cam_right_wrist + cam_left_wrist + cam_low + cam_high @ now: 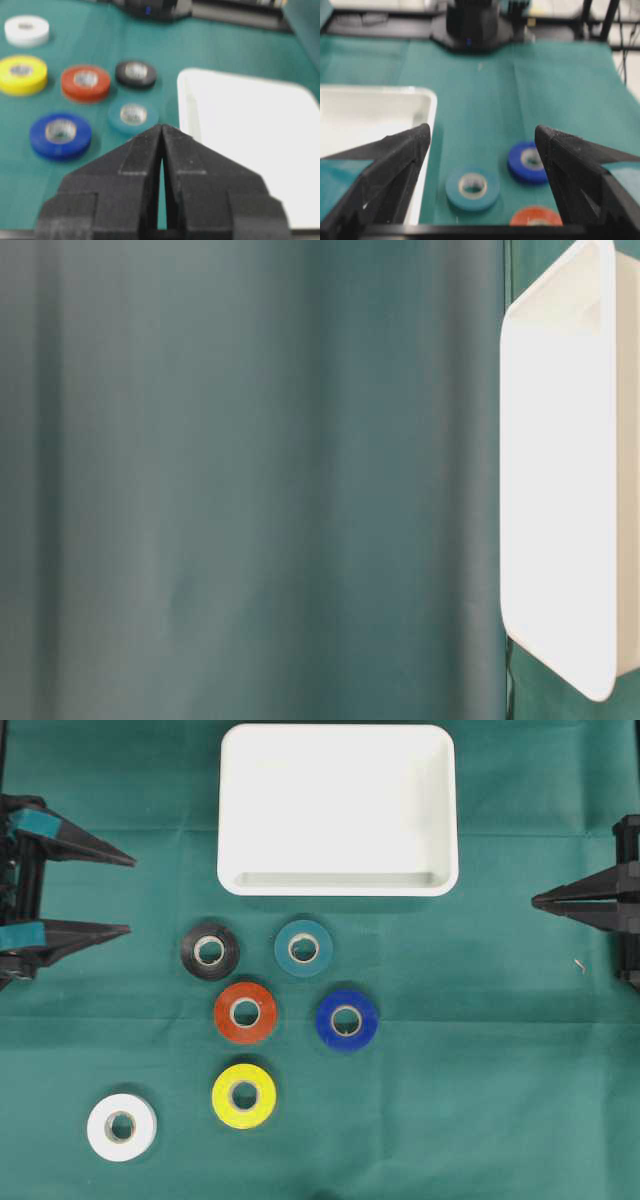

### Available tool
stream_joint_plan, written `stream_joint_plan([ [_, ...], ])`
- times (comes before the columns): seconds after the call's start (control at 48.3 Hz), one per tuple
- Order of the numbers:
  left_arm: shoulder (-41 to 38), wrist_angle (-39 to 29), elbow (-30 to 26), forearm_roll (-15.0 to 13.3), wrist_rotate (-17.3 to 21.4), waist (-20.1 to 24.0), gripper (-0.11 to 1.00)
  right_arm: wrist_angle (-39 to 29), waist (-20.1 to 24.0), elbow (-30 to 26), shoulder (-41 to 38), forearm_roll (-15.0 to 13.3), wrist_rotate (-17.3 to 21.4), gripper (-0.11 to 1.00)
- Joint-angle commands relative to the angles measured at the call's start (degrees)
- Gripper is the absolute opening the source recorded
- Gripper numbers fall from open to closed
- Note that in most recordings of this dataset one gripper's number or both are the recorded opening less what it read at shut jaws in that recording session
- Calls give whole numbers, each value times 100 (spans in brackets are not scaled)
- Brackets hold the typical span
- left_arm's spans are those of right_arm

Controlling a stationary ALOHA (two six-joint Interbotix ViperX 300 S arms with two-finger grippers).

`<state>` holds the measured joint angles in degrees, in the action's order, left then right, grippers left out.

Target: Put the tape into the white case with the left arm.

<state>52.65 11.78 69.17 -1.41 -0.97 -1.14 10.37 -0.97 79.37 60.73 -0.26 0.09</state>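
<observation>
I had the left gripper [130, 892] moving at the left edge of the green cloth [480, 1100], its teal-banded fingers [95, 842] spread wide apart with nothing between them. I judged this to be the ready posture for a pick: jaws opened ahead of the approach so that a roll could pass between the tips.

The right gripper [535, 901] sat at the opposite edge with its fingers pressed together on nothing. Since the task assigned the work to the left arm, I kept the right one folded small and clear of the work area.

The white case [337, 880] lay at the far middle of the cloth, empty, its open side up. No tape was in it yet.

Six rolls lay flat on the cloth, none touching the case:
- black tape [209, 951] and teal tape [303, 948], nearest the case's front rim;
- orange tape [245, 1012] and blue tape [346, 1019], next row;
- yellow tape [243, 1095] and white tape [121, 1126], furthest from the case.

All were well apart from both grippers. In the left wrist view the teal, blue and orange rolls sat framed between the open fingers, so I judged the gripper to be lined up toward that cluster. The black roll lay closest to the left gripper.
</observation>
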Motion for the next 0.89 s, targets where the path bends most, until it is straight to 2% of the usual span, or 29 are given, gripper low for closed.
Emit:
stream_joint_plan([
  [0.0,-255,-114,-167,-18,-9,-18,100,-220,-9,-9,-18,0,9,-9],
  [0.166,-580,-343,-176,-18,-9,-9,100,-483,-9,272,70,0,9,-9],
  [0.476,-932,-519,-229,-18,0,-18,100,-510,-9,668,422,0,9,-9],
  [0.869,-1942,-1406,-817,-18,26,-18,100,-510,-9,721,475,-9,9,-9],
])
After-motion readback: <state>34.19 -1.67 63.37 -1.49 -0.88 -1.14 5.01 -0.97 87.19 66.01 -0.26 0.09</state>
